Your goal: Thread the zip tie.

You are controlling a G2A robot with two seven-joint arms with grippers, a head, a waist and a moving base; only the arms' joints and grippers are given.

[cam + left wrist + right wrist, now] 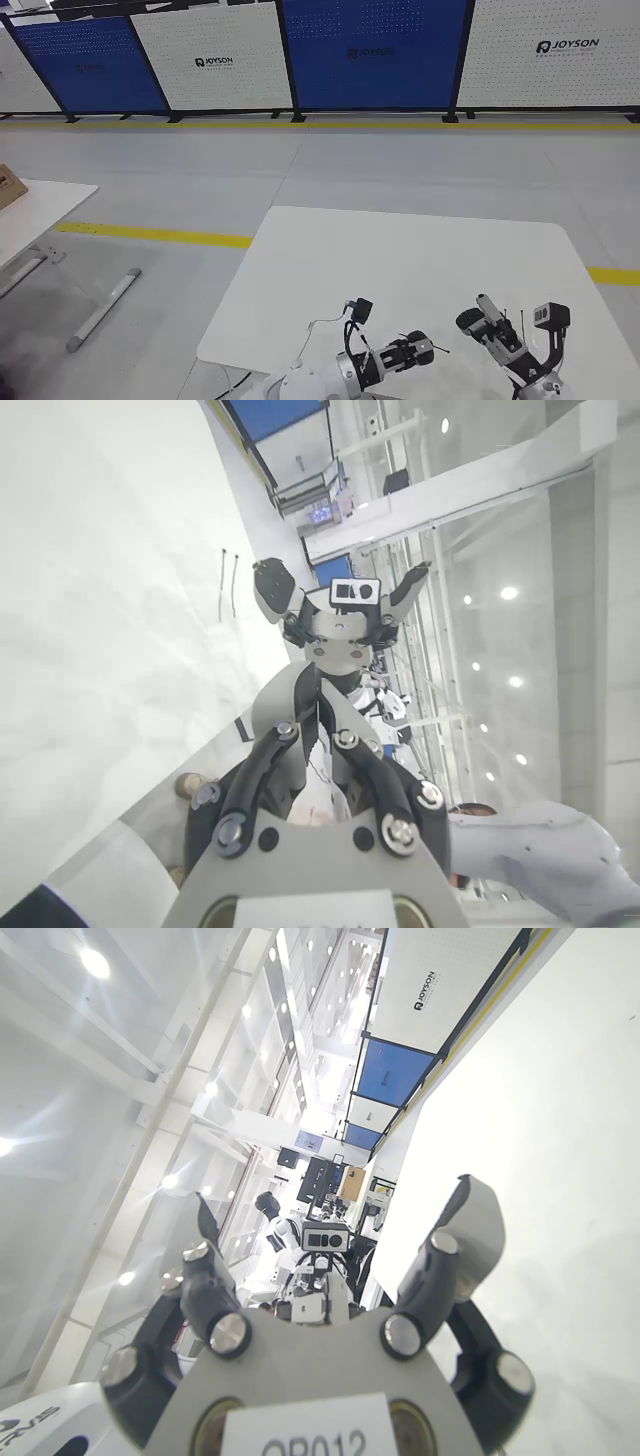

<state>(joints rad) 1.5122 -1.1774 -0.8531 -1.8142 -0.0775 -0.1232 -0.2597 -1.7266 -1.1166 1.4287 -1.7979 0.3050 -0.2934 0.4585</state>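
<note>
Zip tie [443, 349] sits pinched in the closed left gripper [311, 680]; just beyond its fingertips, the right gripper [332, 1198] gapes open.

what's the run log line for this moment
left gripper: shut | right gripper: open | zip ties: two on table, ungrasped

It was a big industrial hall used as a robot test floor, not a home or office. Blue and white perforated partition panels [375, 55] fenced off a bare grey floor [400, 160] marked with a yellow line [150, 233], and plain white work tables [420, 260] stood on it. High overhead ran white beams and round ceiling lights [95, 960], and a humanoid robot [282, 1228] stood among the equipment farther back.
</note>
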